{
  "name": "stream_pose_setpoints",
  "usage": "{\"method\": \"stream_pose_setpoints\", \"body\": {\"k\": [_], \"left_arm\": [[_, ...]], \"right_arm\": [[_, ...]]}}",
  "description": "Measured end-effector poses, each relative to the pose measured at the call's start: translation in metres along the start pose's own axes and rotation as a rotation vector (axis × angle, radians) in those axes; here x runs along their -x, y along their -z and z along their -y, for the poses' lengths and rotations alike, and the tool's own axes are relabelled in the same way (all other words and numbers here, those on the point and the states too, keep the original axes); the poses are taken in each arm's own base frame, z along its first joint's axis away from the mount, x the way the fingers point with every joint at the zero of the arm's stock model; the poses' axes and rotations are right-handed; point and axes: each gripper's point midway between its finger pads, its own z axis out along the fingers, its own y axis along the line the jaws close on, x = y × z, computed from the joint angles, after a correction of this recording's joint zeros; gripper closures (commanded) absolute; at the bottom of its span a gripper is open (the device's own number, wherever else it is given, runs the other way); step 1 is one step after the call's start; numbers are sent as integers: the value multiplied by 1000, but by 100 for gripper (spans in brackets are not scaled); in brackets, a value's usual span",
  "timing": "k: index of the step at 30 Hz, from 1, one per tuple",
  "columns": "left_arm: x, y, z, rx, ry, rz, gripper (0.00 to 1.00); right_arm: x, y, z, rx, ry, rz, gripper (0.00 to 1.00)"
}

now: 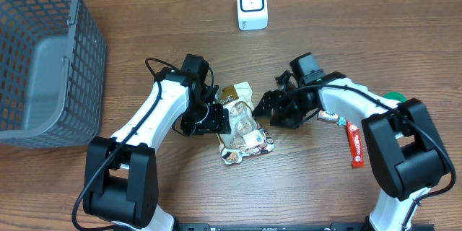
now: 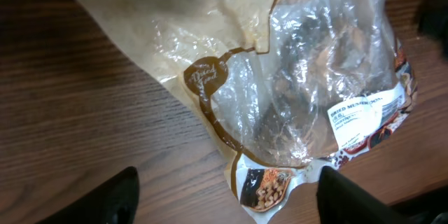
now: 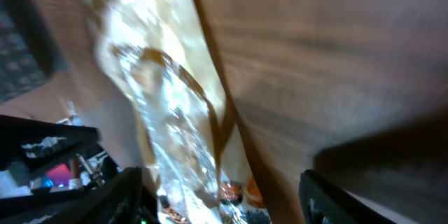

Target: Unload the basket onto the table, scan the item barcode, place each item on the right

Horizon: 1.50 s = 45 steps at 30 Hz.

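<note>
**Snack bag lies lengthwise between two open grippers**

The snack bag (image 1: 243, 125) lies on the wooden table (image 1: 180, 188) at its middle, between the two arms. Its long axis runs roughly from the far side of the table to the near side, a little askew. The plain brown header end points away, toward the white scanner (image 1: 252, 5) that stands well apart at the far edge. The patterned end points toward the robot, and the white printed label (image 1: 255, 138) sits near that end, facing up. The middle of the bag is clear, crinkled film showing the contents.

The left gripper (image 1: 222, 121) is just beside the bag's left edge with its jaws released. In the left wrist view its dark fingertips (image 2: 115, 199) stand wide apart, with the bag's corner between them and nothing pinched. The right gripper (image 1: 262, 108) is at the bag's right edge, also spread. In the blurred right wrist view, bare wood shows between the bag and one finger (image 3: 339, 196).

A grey basket (image 1: 43, 50) stands at the left, and a red packet (image 1: 354, 146) lies on the right.
</note>
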Motion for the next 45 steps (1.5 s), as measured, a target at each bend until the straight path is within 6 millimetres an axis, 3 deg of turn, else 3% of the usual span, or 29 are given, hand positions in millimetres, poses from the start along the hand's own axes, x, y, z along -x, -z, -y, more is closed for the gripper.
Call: {"method": "stream_pose_setpoints", "body": {"k": [7, 14, 18, 22, 25, 29, 32, 35, 41, 45], "left_arm": [[-13, -10, -7, 19, 40, -40, 21], [-27, -26, -14, 25, 51, -74, 21], [-29, -36, -18, 24, 55, -64, 25], [-27, -45, -19, 15, 62, -32, 40], [-24, -46, -18, 2, 58, -9, 43], [-23, -46, -17, -5, 60, -6, 41], [-23, -46, -15, -16, 64, -5, 28], [-22, -45, -12, -33, 71, -4, 24], [-19, -43, -11, -38, 73, 2, 24], [-12, -41, -16, -41, 96, 24, 32]], "right_arm": [[-28, -27, -17, -46, -12, -51, 30], [-41, -47, -35, -57, -16, -43, 30], [-40, -48, -35, -65, -49, -32, 30], [-39, -48, -34, -67, -55, -29, 30], [-39, -48, -34, -67, -54, -28, 30], [-39, -48, -34, -67, -54, -28, 30], [-39, -48, -34, -67, -53, -28, 30], [-39, -47, -34, -68, -55, -26, 30], [-38, -47, -34, -68, -56, -22, 30], [-37, -47, -34, -68, -55, -22, 30]]}}
